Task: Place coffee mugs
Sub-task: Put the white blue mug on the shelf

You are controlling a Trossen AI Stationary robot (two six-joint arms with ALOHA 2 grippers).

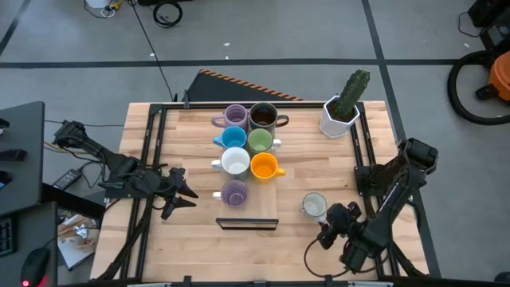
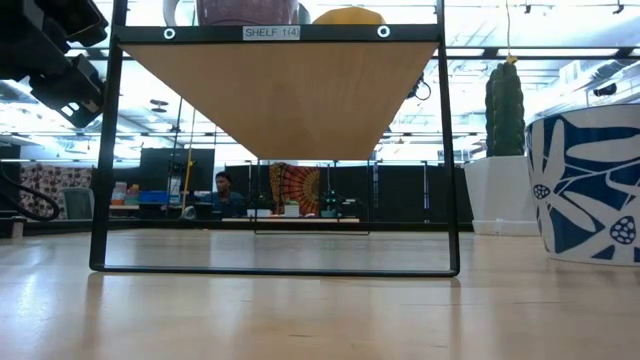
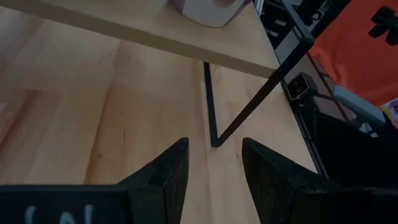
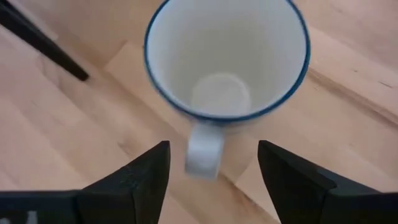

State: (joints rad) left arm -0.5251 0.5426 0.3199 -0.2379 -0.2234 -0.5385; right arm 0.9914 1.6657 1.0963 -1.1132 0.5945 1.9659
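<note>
Right gripper [image 4: 211,165] spread wide, nothing held; white mug [image 4: 227,59] just ahead, handle [image 4: 202,149] lined up between fingers, likely for grasp; left gripper [image 3: 214,171] part-open, empty, parked beside shelf [image 3: 186,40]

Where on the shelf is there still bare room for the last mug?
Free: the shelf patch right of the front purple mug, in front of the orange mug. Crowded: everything behind, mugs packed in pairs. The white mug stands on bare table, right gripper open before it.
</note>
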